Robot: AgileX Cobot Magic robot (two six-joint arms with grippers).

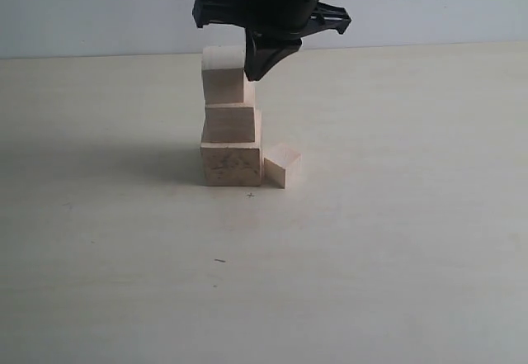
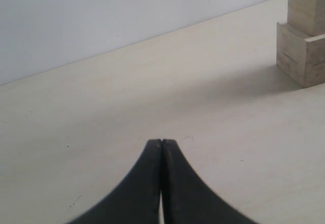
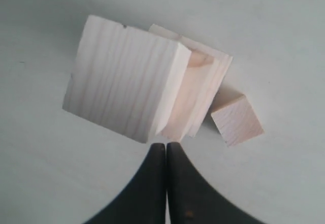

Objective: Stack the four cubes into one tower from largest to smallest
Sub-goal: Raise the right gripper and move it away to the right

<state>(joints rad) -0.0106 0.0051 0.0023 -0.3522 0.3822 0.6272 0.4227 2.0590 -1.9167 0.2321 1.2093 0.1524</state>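
Three pale wooden cubes stand in a tower (image 1: 230, 125): the largest cube (image 1: 231, 164) at the bottom, a narrower cube (image 1: 229, 123) on it, and a still narrower cube (image 1: 223, 75) on top, set a little off-centre. The smallest cube (image 1: 282, 167) lies on the table against the tower's right side. My right gripper (image 1: 257, 71) hangs shut and empty beside the top cube's right edge. From above, the right wrist view shows the top cube (image 3: 124, 79), the smallest cube (image 3: 237, 121) and the gripper tips (image 3: 166, 145). My left gripper (image 2: 161, 141) is shut and empty, low over the table, away from the tower (image 2: 304, 41).
A pale table (image 1: 371, 257) spreads around the tower, with a plain wall (image 1: 99, 9) behind it. The right arm's black body (image 1: 280, 1) hangs over the tower's top.
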